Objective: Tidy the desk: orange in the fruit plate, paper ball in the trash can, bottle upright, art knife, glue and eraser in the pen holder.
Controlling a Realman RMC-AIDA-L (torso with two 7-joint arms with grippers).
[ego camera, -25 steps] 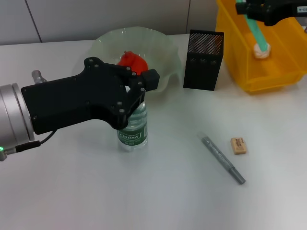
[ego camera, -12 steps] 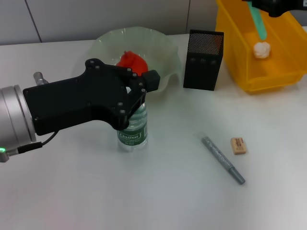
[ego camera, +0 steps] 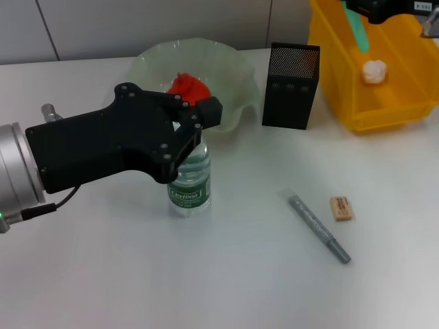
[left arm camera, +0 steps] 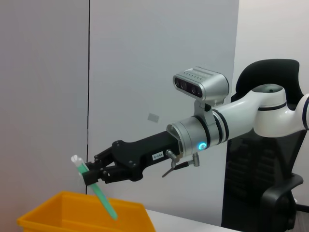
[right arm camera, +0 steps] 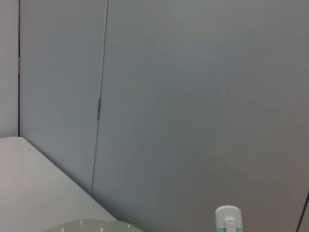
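The left arm reaches in from the left edge of the head view, a silver cylindrical wrist leading into a broad black housing. Its black left gripper (ego camera: 195, 127) sits over the middle of the counter (ego camera: 226, 274), fingers closed above the top of a small clear plastic bottle (ego camera: 189, 179) with a green-and-white label, which stands upright. The right arm stretches out high at the far right; the left wrist view shows its white forearm, silver wrist and black body sloping down to the gripper. The black right gripper (ego camera: 358, 15) holds a long teal stick (left arm camera: 101, 192) pointing down at a slant.
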